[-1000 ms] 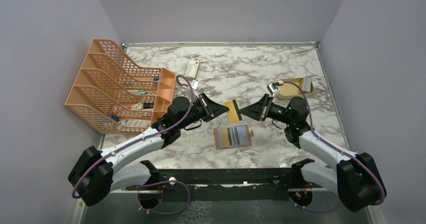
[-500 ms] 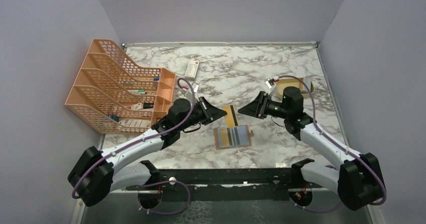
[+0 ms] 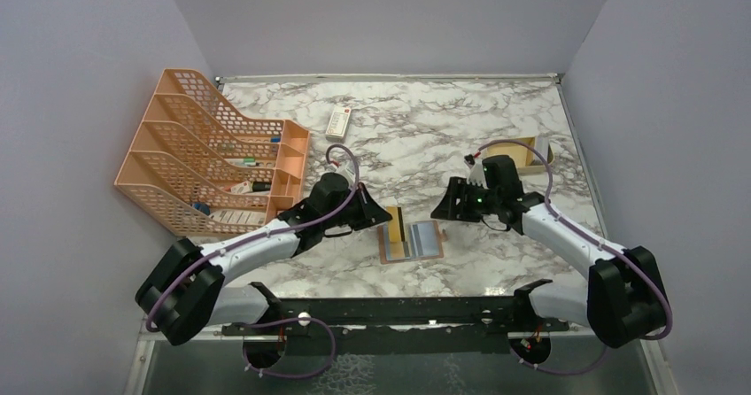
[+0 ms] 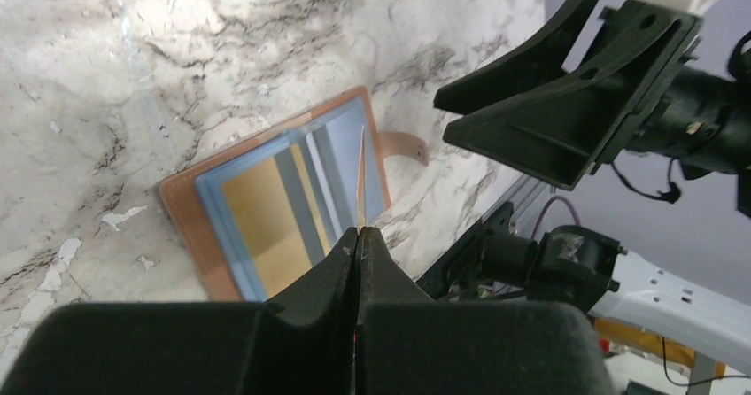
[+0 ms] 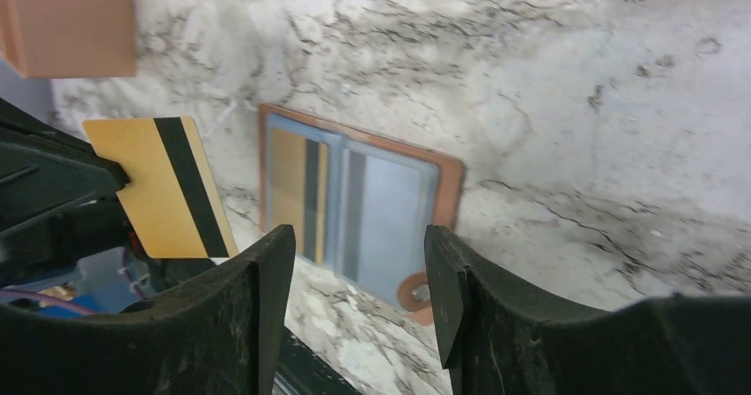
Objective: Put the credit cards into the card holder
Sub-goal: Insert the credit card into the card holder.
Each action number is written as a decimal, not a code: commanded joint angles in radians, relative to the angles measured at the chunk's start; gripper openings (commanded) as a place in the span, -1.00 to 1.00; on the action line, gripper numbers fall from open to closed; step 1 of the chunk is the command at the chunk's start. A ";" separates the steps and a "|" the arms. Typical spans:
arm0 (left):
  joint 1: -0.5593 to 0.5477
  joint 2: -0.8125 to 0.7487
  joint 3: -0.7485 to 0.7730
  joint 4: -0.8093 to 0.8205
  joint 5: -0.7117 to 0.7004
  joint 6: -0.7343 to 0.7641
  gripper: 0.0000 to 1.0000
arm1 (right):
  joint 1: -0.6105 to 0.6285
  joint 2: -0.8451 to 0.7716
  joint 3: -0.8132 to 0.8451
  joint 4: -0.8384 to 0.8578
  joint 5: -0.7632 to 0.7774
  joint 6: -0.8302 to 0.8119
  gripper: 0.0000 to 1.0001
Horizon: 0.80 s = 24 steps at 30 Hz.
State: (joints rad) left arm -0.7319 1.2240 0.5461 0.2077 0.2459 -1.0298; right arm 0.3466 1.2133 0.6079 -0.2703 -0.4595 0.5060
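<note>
The brown card holder [image 3: 383, 245] lies open on the marble near the front edge, with a gold card [image 5: 288, 182] and a pale blue card [image 5: 390, 209] in its slots. My left gripper [image 3: 387, 215] is shut on a gold credit card with a black stripe [image 5: 164, 187], holding it on edge just above the holder's left half. This card shows edge-on [image 4: 360, 178] beyond my left gripper [image 4: 359, 232]. My right gripper [image 3: 440, 211] hangs open and empty beside the holder's right end, and between the jaws of my right gripper [image 5: 359, 244] the clasp tab [image 5: 414, 293] shows.
An orange mesh file rack [image 3: 212, 151] stands at the left. A white remote-like item [image 3: 338, 122] lies at the back. A tan shallow box [image 3: 531, 151] sits behind my right arm. Grey walls close in on three sides.
My right gripper has let go of the gold card, opened and pulled back. My left gripper has kept the card and lowered it toward the holder.
</note>
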 commanded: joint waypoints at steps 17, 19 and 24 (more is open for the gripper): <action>0.040 0.291 0.104 0.088 0.313 0.068 -1.00 | 0.214 0.172 0.096 -0.156 0.317 -0.042 0.01; 0.040 0.304 0.112 0.089 0.322 0.069 -1.00 | 0.215 0.178 0.095 -0.156 0.330 -0.045 -0.06; 0.040 0.330 0.128 0.089 0.335 0.074 -1.00 | 0.216 0.188 0.087 -0.154 0.348 -0.051 -0.26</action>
State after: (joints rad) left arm -0.6937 1.5345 0.6380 0.2634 0.5285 -0.9768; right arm 0.5568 1.3930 0.6800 -0.4080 -0.1730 0.4652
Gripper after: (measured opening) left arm 0.010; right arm 0.415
